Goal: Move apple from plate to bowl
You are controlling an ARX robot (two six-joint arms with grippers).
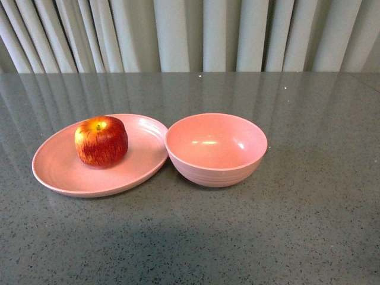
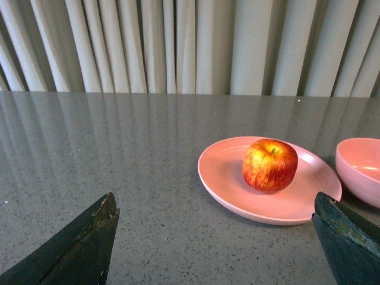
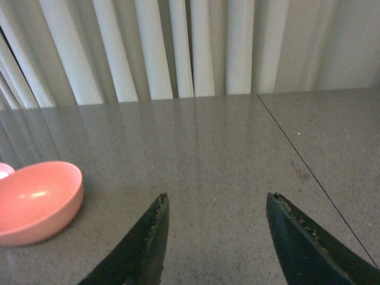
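Observation:
The red apple (image 1: pixel 101 141) with a yellow-orange top sits upright on the shallow pink plate (image 1: pixel 59 169) at the left of the table. The deep pink bowl (image 1: pixel 215 149) stands empty just right of the plate, its rim touching or nearly touching the plate's. Neither arm shows in the front view. In the left wrist view my left gripper (image 2: pixel 215 202) is open and empty, short of the plate (image 2: pixel 225 178) and apple (image 2: pixel 269 165), with the bowl (image 2: pixel 359 169) at the frame's edge. My right gripper (image 3: pixel 217 196) is open and empty over bare table, with the bowl (image 3: pixel 37 202) off to one side.
The grey speckled tabletop (image 1: pixel 297 237) stretches around the dishes. Pale pleated curtains (image 1: pixel 190 35) hang behind the table's far edge. A thin dark seam line (image 3: pixel 309 169) crosses the table in the right wrist view.

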